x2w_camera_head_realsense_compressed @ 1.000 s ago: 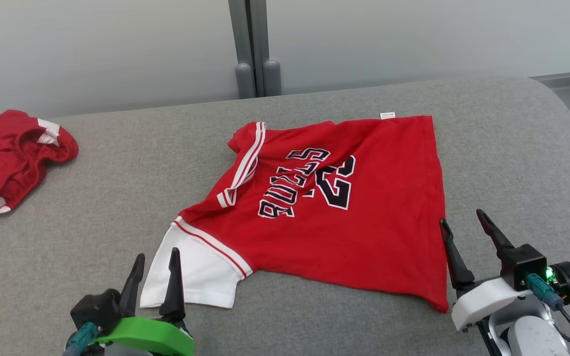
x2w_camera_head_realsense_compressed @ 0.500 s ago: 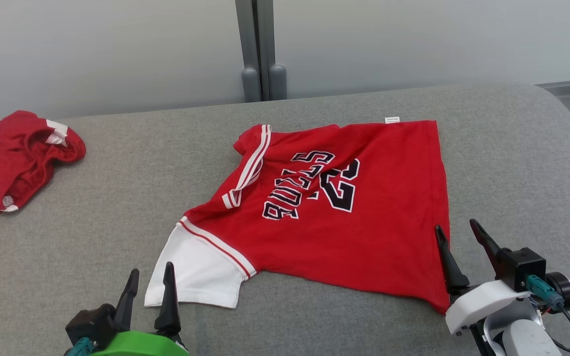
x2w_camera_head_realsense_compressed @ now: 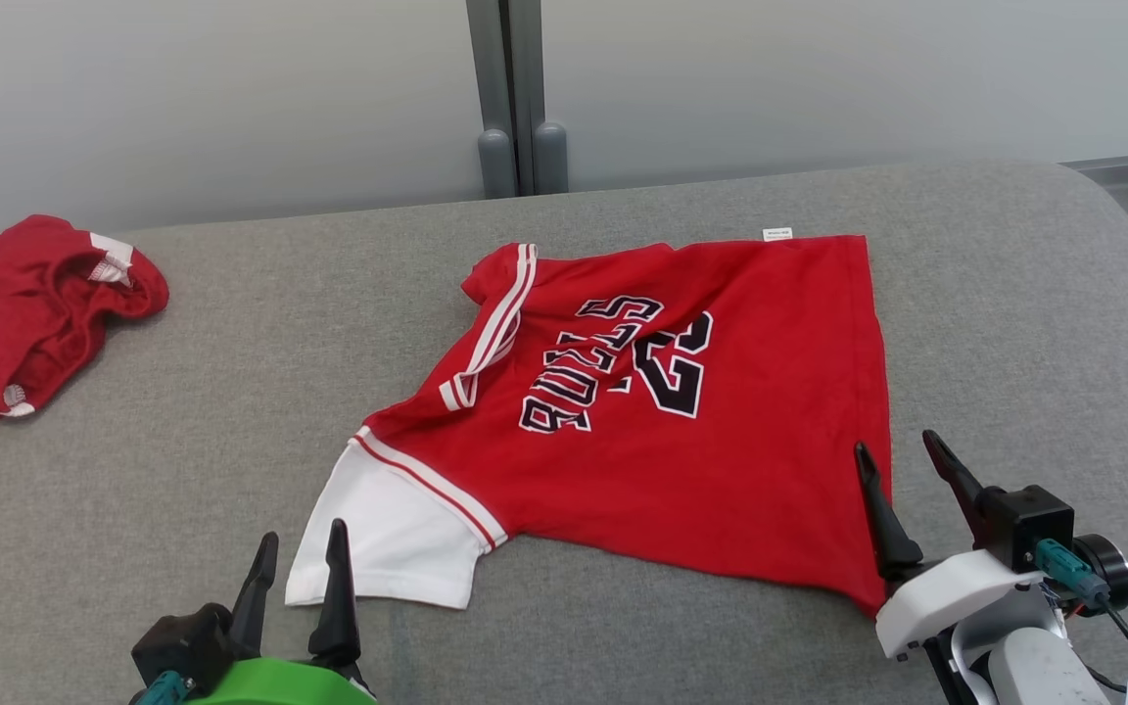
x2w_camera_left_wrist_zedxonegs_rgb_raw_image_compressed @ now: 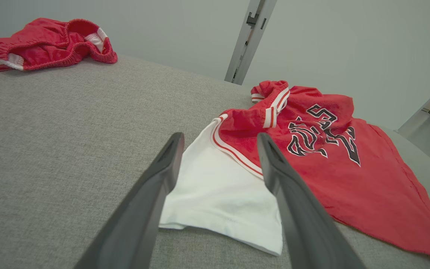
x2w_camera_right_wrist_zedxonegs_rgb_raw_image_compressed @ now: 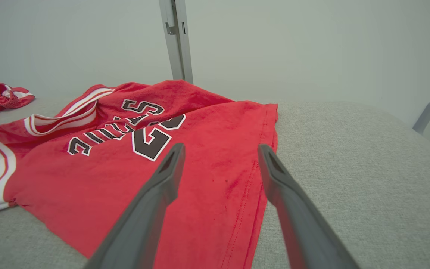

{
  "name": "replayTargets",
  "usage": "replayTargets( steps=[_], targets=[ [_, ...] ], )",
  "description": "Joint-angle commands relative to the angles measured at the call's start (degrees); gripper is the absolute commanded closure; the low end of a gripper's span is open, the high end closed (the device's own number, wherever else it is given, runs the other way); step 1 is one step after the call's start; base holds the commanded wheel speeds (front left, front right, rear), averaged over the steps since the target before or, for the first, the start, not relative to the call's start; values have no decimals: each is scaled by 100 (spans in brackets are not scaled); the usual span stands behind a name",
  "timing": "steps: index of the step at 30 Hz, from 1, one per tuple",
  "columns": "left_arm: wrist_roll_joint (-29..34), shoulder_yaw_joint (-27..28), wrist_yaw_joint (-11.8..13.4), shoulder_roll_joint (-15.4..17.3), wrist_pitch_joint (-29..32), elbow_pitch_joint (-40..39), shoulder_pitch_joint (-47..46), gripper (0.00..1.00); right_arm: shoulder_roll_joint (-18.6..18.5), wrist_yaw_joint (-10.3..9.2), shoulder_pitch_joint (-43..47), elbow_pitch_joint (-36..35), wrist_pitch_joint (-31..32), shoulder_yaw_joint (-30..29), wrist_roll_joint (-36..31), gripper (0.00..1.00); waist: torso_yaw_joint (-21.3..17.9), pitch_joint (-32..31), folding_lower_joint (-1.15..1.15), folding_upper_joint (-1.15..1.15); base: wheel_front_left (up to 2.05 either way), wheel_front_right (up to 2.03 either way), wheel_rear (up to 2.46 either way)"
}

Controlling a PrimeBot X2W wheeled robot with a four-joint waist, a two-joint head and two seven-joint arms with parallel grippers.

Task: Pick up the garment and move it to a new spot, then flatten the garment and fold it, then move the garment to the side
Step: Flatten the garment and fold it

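- Head view: a grey padded surface (x2w_camera_head_realsense_compressed: pixel 182 411) runs back to a pale wall, where a grey post (x2w_camera_head_realsense_compressed: pixel 515 98) stands at its far edge.
- The jersey (x2w_camera_head_realsense_compressed: pixel 681 460) lies spread on the surface just in front of the post and mostly to its right. It is red, with black white-edged letters and a number reading sideways from here, white-striped trim, and one white sleeve (x2w_camera_head_realsense_compressed: pixel 388 539) at its near left corner. A small white label (x2w_camera_head_realsense_compressed: pixel 776 233) sits at its far edge.
- A second red garment (x2w_camera_head_realsense_compressed: pixel 35 313) lies bunched far to the left of the post, well apart from the jersey. Bare grey cloth lies between the two, and more lies right of the post beyond the jersey's straight side.
- The left gripper (x2w_camera_head_realsense_compressed: pixel 303 531) sits on the near side, left of the post, fingers parted and empty, just beside the sleeve.
- The right gripper (x2w_camera_head_realsense_compressed: pixel 893 441), far right of the post, is likewise spread and empty at the jersey's near right corner.
- Left wrist view: the parted fingers frame the sleeve (x2w_camera_left_wrist_zedxonegs_rgb_raw_image_compressed: pixel 215 186), whose stitched edge lies flat. Seen low from here, the striped trim stands up in a fold, a height hard to read from the head view. I cannot tell whether the tips touch cloth.
- Right wrist view: one finger lies over red cloth and the other over bare surface (x2w_camera_right_wrist_zedxonegs_rgb_raw_image_compressed: pixel 349 168). The stitched hem (x2w_camera_right_wrist_zedxonegs_rgb_raw_image_compressed: pixel 271 123) runs away between them toward the wall.
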Motion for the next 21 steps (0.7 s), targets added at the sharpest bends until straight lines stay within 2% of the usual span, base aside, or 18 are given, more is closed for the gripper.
replayTargets(
  steps=[1, 6, 14, 21],
  targets=[
    [25, -3, 3, 3, -3, 1, 28, 0, -15, -8, -52, 17, -27, 13, 44, 0, -4, 0, 0, 0, 0, 0, 0],
    [153, -55, 33, 16, 5, 448, -180, 0, -14, -8, -32, 12, -27, 102, 3, 0, -35, 6, 0, 0, 0, 0, 0],
    [-20, 143, 232, 316, 713, 1583, -753, 0, -17, -8, 224, 239, -27, 374, 27, 0, -244, 68, 0, 0, 0, 0, 0],
    [-231, 233, 284, 384, 1086, 2103, -972, 0, -16, -8, 488, 263, 56, 266, 13, 0, -454, 179, 0, 0, 0, 0, 0]
  ],
)
